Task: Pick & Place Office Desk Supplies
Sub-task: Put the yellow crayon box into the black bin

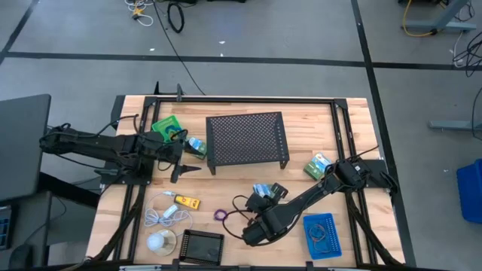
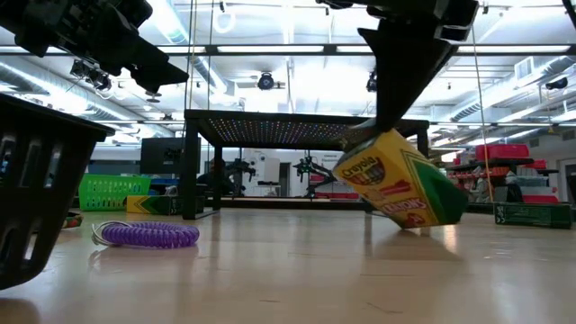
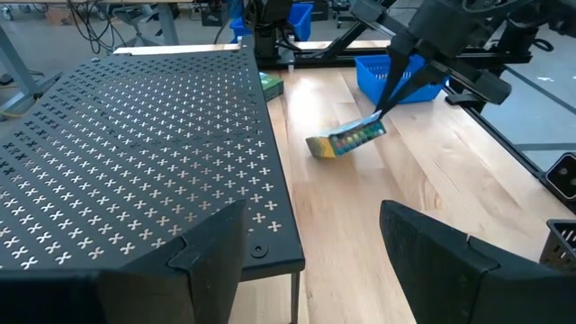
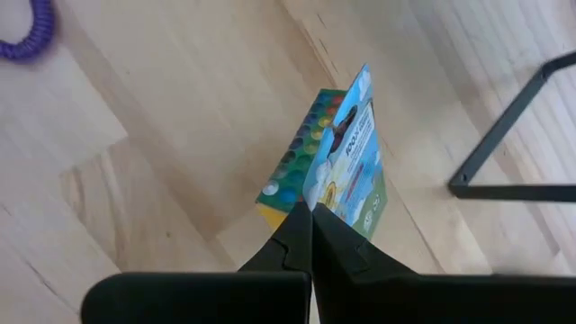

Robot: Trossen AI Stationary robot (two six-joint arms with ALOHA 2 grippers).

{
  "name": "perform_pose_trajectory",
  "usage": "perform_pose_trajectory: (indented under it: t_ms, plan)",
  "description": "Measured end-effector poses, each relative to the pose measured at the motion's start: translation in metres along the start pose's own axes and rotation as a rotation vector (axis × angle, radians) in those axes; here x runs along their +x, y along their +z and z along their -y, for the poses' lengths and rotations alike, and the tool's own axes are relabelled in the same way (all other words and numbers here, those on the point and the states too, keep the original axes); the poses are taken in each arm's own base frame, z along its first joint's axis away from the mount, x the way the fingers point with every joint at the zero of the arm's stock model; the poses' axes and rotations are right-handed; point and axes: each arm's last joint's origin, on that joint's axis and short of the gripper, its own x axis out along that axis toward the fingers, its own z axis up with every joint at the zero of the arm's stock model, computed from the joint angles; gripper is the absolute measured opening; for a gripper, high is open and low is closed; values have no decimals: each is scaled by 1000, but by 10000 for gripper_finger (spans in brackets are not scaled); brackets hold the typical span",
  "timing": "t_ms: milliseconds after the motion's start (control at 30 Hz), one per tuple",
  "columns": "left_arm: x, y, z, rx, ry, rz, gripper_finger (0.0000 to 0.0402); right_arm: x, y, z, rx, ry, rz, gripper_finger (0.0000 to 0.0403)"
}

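A yellow-green cardboard crayon box (image 2: 400,180) is pinched by its opened top flap in the clenched right gripper (image 4: 310,216), tilted, one lower edge touching the light wooden table (image 1: 233,184) in front of the black perforated metal shelf (image 1: 247,138). A purple coiled loop (image 2: 148,235) lies near on the tabletop. The left gripper (image 3: 310,247) is held released, fingers spread, beside the shelf's corner, grasping nothing.
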Motion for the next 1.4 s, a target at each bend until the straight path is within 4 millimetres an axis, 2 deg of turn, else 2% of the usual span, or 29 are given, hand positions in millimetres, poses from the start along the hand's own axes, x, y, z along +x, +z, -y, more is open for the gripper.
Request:
perform_pose_trajectory:
  t_ms: [867,1000,1200,1400]
  plan:
    - [0,0,0,5,-7,1,260,-5,8,-20,-77,158,140,0]
    - [0,0,0,5,-7,2,260,-15,12,-19,-71,204,189,0]
    - [0,0,0,4,-7,1,260,-40,22,-14,-65,303,306,0]
    - [0,0,0,-2,-7,1,260,-45,25,-15,-85,339,337,0]
